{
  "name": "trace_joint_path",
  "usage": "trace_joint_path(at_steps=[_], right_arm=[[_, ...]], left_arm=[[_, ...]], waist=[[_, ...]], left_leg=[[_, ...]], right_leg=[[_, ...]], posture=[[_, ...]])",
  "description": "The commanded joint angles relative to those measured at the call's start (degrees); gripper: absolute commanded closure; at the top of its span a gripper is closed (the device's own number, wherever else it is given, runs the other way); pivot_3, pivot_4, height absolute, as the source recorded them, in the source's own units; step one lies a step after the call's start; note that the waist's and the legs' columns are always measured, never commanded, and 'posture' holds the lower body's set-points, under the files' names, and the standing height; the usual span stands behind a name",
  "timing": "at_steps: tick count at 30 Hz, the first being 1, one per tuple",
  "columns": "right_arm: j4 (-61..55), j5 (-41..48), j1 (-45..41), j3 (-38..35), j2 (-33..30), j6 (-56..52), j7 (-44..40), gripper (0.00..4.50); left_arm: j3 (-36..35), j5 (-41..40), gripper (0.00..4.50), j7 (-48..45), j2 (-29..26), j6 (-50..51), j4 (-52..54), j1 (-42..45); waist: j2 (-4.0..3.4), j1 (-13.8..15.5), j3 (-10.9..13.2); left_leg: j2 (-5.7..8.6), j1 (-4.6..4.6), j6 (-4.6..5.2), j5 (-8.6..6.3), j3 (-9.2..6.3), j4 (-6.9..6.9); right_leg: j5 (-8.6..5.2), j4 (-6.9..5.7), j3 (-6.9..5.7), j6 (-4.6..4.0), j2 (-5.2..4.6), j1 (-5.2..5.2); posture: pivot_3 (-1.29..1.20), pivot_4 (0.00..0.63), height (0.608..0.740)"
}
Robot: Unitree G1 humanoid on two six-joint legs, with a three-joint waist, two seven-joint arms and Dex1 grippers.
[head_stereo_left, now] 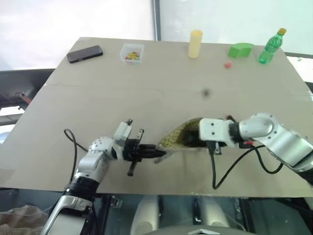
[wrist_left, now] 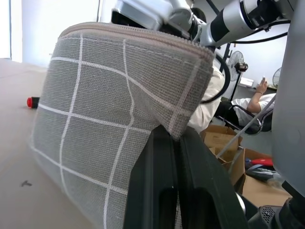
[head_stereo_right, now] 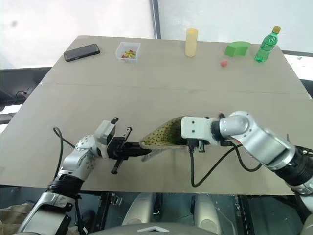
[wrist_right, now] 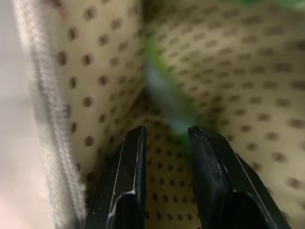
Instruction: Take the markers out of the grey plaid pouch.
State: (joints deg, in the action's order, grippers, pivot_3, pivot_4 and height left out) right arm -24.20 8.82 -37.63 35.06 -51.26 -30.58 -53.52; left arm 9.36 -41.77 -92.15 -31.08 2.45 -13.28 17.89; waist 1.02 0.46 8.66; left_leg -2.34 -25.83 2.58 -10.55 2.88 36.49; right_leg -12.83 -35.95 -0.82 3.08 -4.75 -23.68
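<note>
Pouch (head_stereo_left: 183, 134) propped open above counter (head_stereo_left: 146, 88), one corner pinched in clenched left hand (head_stereo_left: 152, 152). Right hand (wrist_right: 164, 143) inside the mouth, fingers (wrist_right: 131, 157) slightly parted, nothing gripped. Blurred green marker (wrist_right: 167, 102) straight ahead between the fingertips, long axis running deeper into lining.

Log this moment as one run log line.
left gripper: jaws shut on grey plaid pouch edge | right gripper: inside pouch, jaws apart around blurred green marker | markers: one already out
</note>
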Motion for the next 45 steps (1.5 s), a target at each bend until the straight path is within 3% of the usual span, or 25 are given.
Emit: trace_joint_path(at_steps=[1, 3, 4, 10, 20, 23, 27, 28, 35, 45], right_arm=[[3.1, -6.44, -1.36, 0.4, 2.12, 5.73, -0.84, 2.54], [4.63, -9.82, -1.27, 0.24, 3.92, 8.17, 0.61, 2.13], [5.32, -11.55, -1.15, 0.27, 5.28, 8.73, 1.52, 1.48], [10.6, -21.01, 0.22, 2.24, 11.1, 15.4, 4.11, 1.48], [30.16, -30.83, 1.21, 5.61, 22.6, 28.5, 9.0, 1.48], [32.71, -31.28, 1.68, 3.02, 23.65, 29.92, 10.63, 2.39], [28.9, -28.94, 3.39, -3.06, 21.92, 29.62, 10.52, 4.29], [27.61, -28.16, 3.96, -4.39, 21.64, 29.28, 10.38, 4.45], [5.14, -16.1, 10.06, -19.41, 15.92, 13.33, 3.34, 4.45], [-4.11, -13.26, 12.02, -23.65, 12.81, 2.25, 3.82, 4.45]], left_arm=[[-0.85, -0.43, 4.5, -0.35, 0.7, -0.53, -0.11, 1.27], [-0.69, -0.21, 4.5, -0.35, 1.04, -0.8, -0.39, 1.29], [-0.7, -0.16, 4.5, -0.35, 1.47, -0.76, -0.52, 1.24], [-0.76, 0.2, 4.5, -0.34, 3.94, 1.16, -1.03, 0.95], [-1.82, 2.8, 4.5, -0.34, 7.38, 2.06, -3.51, 1.49], [-2.83, 3.46, 4.5, 0.12, 8.26, 2.6, -3.05, 1.24], [-4.49, 3.69, 4.5, 0.79, 8.56, 3.58, -2.68, 0.74], [-4.73, 3.75, 4.5, 0.83, 8.54, 3.75, -2.56, 0.61], [-8.42, 4.58, 4.5, 3.65, 9.39, 3.38, -6.22, 2.63], [-10.82, 5.68, 4.5, 2.46, 10.75, 2.85, -10.58, 5.65]], waist=[[0.0, 0.01, 0.0], [0.0, 0.07, 0.0], [0.0, 0.09, 0.0], [0.01, 0.18, 0.0], [0.16, -0.65, -0.19], [0.23, -1.26, -0.24], [0.22, -1.18, -0.24], [0.21, -1.16, -0.23], [0.11, -0.73, -0.1], [0.11, -0.84, -0.1]], left_leg=[[-0.01, -0.01, 0.0, 0.0, 0.01, 0.04], [-0.01, -0.01, 0.0, 0.0, 0.02, 0.03], [-0.01, -0.01, 0.0, 0.0, 0.05, 0.03], [-0.02, -0.02, -0.01, 0.01, 0.3, 0.02], [-0.09, 0.26, -0.02, 0.01, 0.33, 0.08], [-0.14, 0.62, -0.04, 0.02, 0.31, 0.08], [-0.37, 1.1, -0.28, -0.12, 0.07, 0.0], [-0.36, 1.08, -0.28, -0.12, 0.02, 0.0], [-0.3, 0.75, -0.07, 0.01, 0.1, -0.14], [-0.15, 0.72, -0.07, 0.0, 0.06, -0.16]], right_leg=[[0.0, -0.01, 0.0, 0.0, 0.03, 0.0], [0.0, -0.01, 0.0, 0.0, 0.03, 0.01], [0.0, -0.01, 0.0, 0.0, 0.04, 0.01], [0.0, -0.03, -0.02, 0.0, 0.08, 0.01], [0.0, -0.23, 0.02, 0.0, 0.15, 0.2], [0.0, -0.39, 0.03, 0.0, 0.17, 0.43], [-0.01, -0.41, 0.03, -0.01, 0.13, 0.79], [-0.01, -0.41, 0.03, -0.02, 0.1, 0.79], [-0.01, -0.21, 0.11, -0.02, 0.04, 0.59], [-0.01, -0.04, 0.04, -0.01, 0.03, 0.57]], posture=[[0.0, 0.15, 0.74], [0.0, 0.15, 0.74], [0.0, 0.15, 0.74], [0.0, 0.15, 0.74], [0.0, 0.15, 0.74], [0.0, 0.15, 0.74], [0.0, 0.15, 0.74], [0.0, 0.15, 0.74], [0.0, 0.15, 0.74], [0.0, 0.15, 0.74]])
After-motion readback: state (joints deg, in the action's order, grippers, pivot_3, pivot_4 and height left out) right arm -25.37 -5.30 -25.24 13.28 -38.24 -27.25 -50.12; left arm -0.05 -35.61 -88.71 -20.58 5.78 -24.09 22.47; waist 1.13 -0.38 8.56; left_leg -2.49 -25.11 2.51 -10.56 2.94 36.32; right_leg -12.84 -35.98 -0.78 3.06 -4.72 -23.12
